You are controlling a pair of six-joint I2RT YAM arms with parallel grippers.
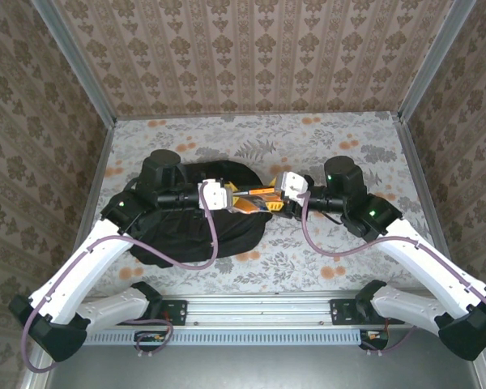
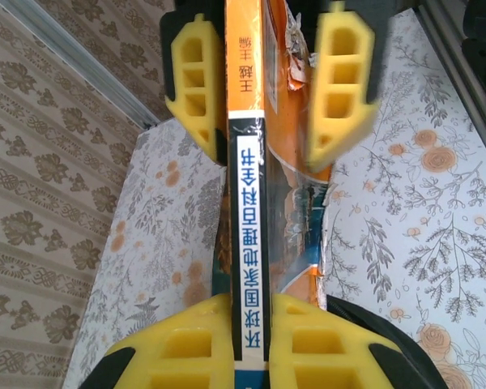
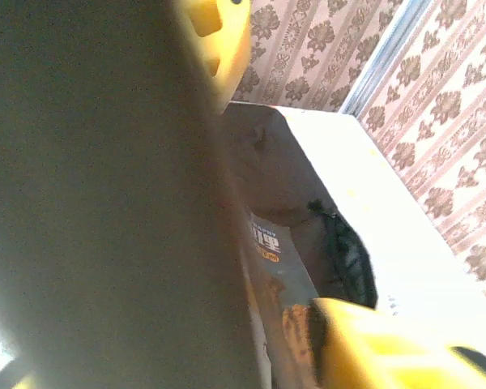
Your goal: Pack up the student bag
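A thin book [image 1: 255,200] with an orange cover and a white-and-blue spine hangs level above the black student bag [image 1: 186,231], which lies at table centre left. My left gripper [image 1: 225,197] is shut on the book's left end. In the left wrist view its yellow pads [image 2: 186,340] pinch the spine [image 2: 247,203]. My right gripper [image 1: 282,194] is closing on the opposite end, its fingers [image 2: 340,89] flanking the book. In the right wrist view the book's cover [image 3: 105,203] lies close to the lens, with dark bag fabric [image 3: 348,251] beyond it.
The floral tablecloth [image 1: 348,138] stretches to the right and behind the bag. Patterned walls with metal corner posts [image 1: 425,69] close off three sides. The arm bases and a rail [image 1: 259,312] run along the near edge.
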